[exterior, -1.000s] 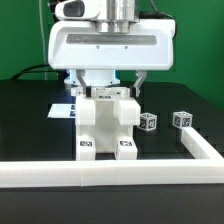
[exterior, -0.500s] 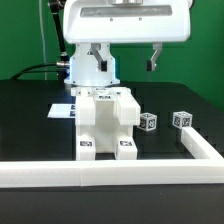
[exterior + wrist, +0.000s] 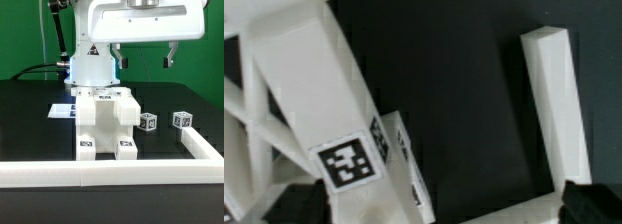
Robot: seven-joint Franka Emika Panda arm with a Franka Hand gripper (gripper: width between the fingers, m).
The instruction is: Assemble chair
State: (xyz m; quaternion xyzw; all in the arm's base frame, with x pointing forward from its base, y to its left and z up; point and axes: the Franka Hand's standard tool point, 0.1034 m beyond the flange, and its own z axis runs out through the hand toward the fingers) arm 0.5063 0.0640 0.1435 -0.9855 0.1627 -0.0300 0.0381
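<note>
The partly built white chair (image 3: 105, 120) stands on the black table with tags on its front feet. It also shows in the wrist view (image 3: 304, 120), with a tag on one piece. Two small white tagged cubes (image 3: 148, 122) (image 3: 181, 120) lie to its right in the exterior view. My gripper (image 3: 142, 58) hangs above the chair and a little to the exterior view's right. It is open and holds nothing. Its dark fingertips (image 3: 589, 198) show at the edge of the wrist view, apart from the chair.
A long low white border rail (image 3: 110, 172) runs along the front and turns back at the exterior view's right (image 3: 205, 150); it also shows in the wrist view (image 3: 553, 100). The marker board (image 3: 62, 110) lies behind the chair at the left.
My gripper has risen away from the chair and shifted toward the exterior view's right. The chair and the cubes have not moved.
</note>
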